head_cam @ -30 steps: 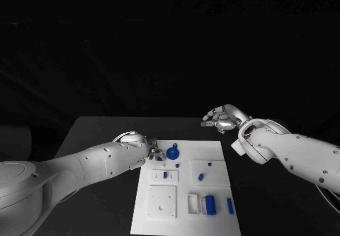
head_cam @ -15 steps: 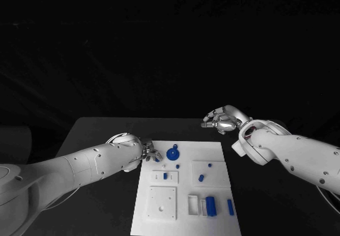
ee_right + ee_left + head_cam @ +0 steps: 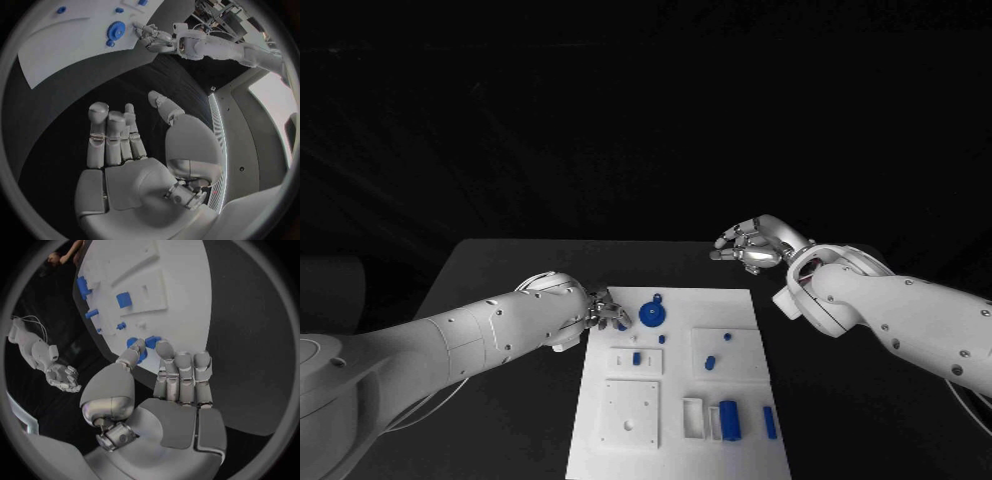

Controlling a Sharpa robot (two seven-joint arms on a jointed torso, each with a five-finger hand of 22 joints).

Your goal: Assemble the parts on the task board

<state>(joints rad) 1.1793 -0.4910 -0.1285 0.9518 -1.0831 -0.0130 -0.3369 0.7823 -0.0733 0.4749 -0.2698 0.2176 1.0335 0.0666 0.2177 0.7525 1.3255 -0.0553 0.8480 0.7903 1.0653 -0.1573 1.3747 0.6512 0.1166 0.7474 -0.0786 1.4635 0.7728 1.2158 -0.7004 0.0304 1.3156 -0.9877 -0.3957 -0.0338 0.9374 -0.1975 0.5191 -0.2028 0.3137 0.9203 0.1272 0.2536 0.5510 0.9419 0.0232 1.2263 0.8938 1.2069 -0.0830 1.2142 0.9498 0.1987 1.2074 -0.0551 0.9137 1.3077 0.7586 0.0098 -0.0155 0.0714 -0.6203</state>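
Note:
The white task board (image 3: 678,400) lies in the middle of the black table. A round blue gear (image 3: 653,316) sits near its far left corner. My left hand (image 3: 604,313) is down at the board just left of that gear; in the left wrist view the left hand (image 3: 170,385) has its fingers apart, with the fingertips (image 3: 164,347) at the gear's (image 3: 152,340) edge and nothing held. My right hand (image 3: 751,244) hangs over the bare table beyond the board's far right corner. In the right wrist view the right hand (image 3: 125,150) is spread and empty.
Several small blue parts lie on the board: a block (image 3: 636,357) in a raised plate, a peg (image 3: 710,361), and tall pieces (image 3: 728,415) near the front edge. A square white plate (image 3: 630,410) sits front left. Bare table (image 3: 502,270) surrounds the board.
My left arm has drawn back slightly to the left, its hand staying beside the gear. The right hand has not moved.

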